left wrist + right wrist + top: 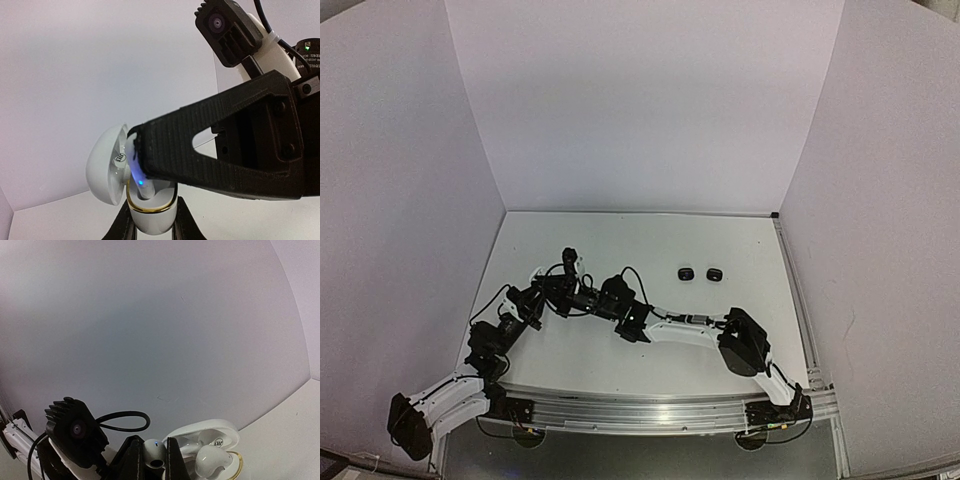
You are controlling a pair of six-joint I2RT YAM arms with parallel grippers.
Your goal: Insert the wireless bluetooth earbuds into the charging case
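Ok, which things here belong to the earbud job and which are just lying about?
Job: white earbud in right gripper; open white charging case in left gripper; second earbud seated in it.
Lying about: two small black items on table, untouched.

White arms (685,330), ribbed black right hand (151,456), black cables (148,421).

The charging case (150,215) is held between the fingers of the left gripper (152,227), its lid swung to 9 o'clock in that wrist's view. An earbud (154,449) is held by the right gripper (153,460) at the case's mouth. Another earbud (210,460) is seated inside. On the table (650,240), well apart at 3 o'clock, a small rounded object (685,273) is set just at 9 o'clock of its twin (714,273).
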